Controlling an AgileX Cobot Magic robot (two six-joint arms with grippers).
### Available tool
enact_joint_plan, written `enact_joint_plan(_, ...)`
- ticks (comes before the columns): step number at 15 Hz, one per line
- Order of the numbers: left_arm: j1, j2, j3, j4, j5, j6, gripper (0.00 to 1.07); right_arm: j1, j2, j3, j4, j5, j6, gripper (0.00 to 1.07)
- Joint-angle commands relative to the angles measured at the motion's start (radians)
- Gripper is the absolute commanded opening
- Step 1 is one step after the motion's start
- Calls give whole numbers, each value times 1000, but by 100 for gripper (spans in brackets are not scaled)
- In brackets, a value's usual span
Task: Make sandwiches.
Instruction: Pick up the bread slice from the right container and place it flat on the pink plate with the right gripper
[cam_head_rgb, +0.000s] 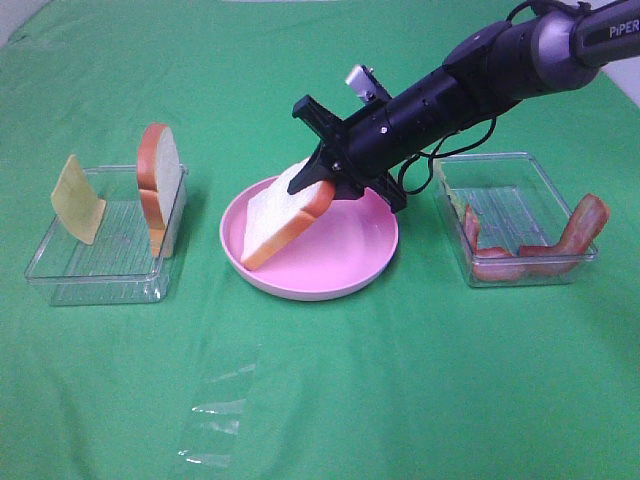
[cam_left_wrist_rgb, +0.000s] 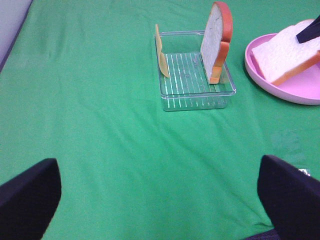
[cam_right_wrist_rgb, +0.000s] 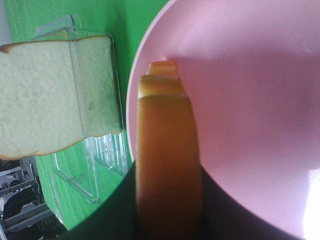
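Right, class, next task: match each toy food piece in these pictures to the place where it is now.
1 cheese slice
2 bacon strips
3 upright bread slice
4 tilted bread slice

A in the right claw, above the pink plate
B right tray
C left tray, end nearer the plate
D left tray, end farther from the plate

Pairs: 1-D, 2-B, 3-C, 4-A

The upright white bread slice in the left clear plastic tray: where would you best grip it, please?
Probably the rounded top crust of the white bread slice, from above, jaws across its flat faces: it stands on edge at the clear plastic tray's end wall, top above the rim.
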Motion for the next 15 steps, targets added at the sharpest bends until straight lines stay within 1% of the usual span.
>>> enact_joint_plan(1,-2,-1,1,2,-4,2,100,2,8,-2,-6,-4,-11,1)
enact_joint_plan(2,-2,-1,1,2,-4,2,100,2,8,-2,-6,-4,-11,5)
enact_joint_plan(3,-2,-1,1,2,-4,2,100,2,8,-2,-11,-4,-11,11)
enact_joint_plan(4,-2,-1,1,2,-4,2,100,2,8,-2,-30,-3,-11,21)
enact_joint_plan(5,-2,-1,1,2,-4,2,100,2,8,-2,-38,0,-10,26)
enact_joint_plan(8,-2,-1,1,2,-4,2,100,2,-8,-2,-83,20,-5,67)
enact_joint_plan(9,-2,-1,1,2,-4,2,100,2,-22,-2,-114,29,-6,76)
enact_joint_plan(10,-2,-1,1,2,-4,2,100,2,-39,-3,-153,37,-6,80)
enact_joint_plan(14,-2,-1,1,2,-4,2,100,2,-152,-3,-359,95,56,80)
enact_joint_plan(15,-2,-1,1,2,-4,2,100,2,-183,-3,-431,111,86,80)
